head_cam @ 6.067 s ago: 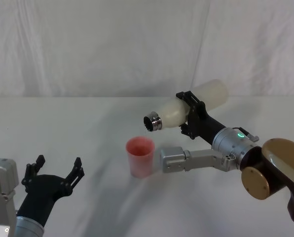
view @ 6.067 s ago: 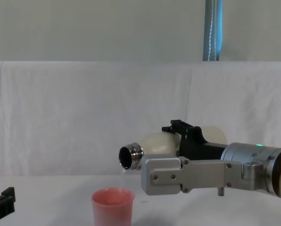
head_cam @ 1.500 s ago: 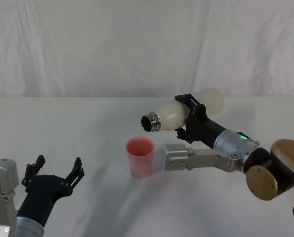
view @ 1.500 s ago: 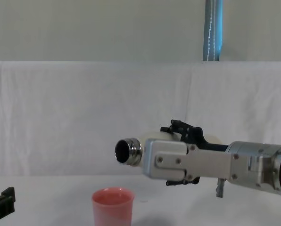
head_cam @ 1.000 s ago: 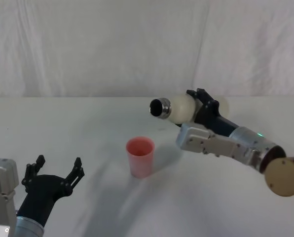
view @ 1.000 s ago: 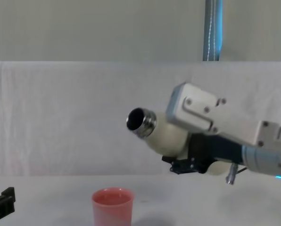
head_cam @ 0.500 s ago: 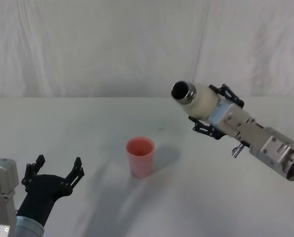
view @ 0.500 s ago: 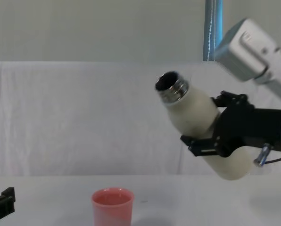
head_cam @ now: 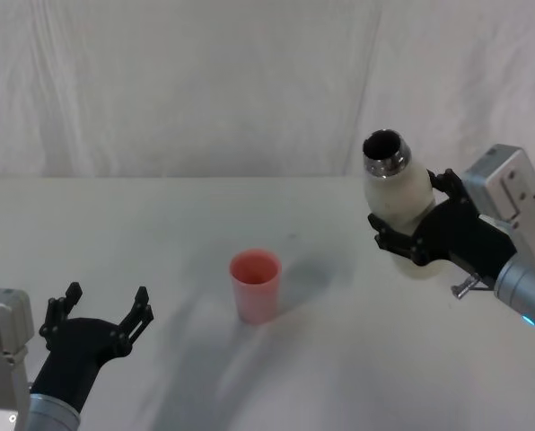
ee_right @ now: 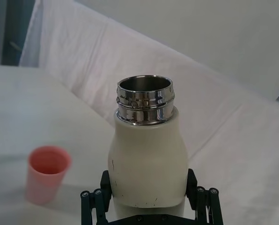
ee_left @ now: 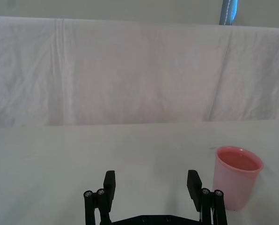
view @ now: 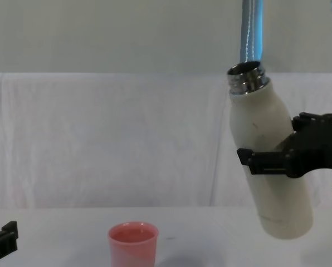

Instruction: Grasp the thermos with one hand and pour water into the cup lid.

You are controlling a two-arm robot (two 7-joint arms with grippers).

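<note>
Thermos swung back near upright, pour seemingly finished

Nearest me, my left claw (head_cam: 95, 316) idles spread open at the table's (head_cam: 160, 224) near left corner. The cup (head_cam: 255, 285) stands mid-table, nothing around it. Farther right, my right claw (head_cam: 417, 235) grips the thermos (head_cam: 395, 202), which a moment ago lay tipped over the cup; now it hangs nearly upright above the table, well clear, ready to set down.

Small pink plastic cup (head_cam: 255, 284) stands alone mid-surface (head_cam: 160, 233), free on all sides. Cream-white steel-necked bottle (head_cam: 399, 208) held aloft far right, well apart. White draped backdrop (head_cam: 205, 81) closes far side.
</note>
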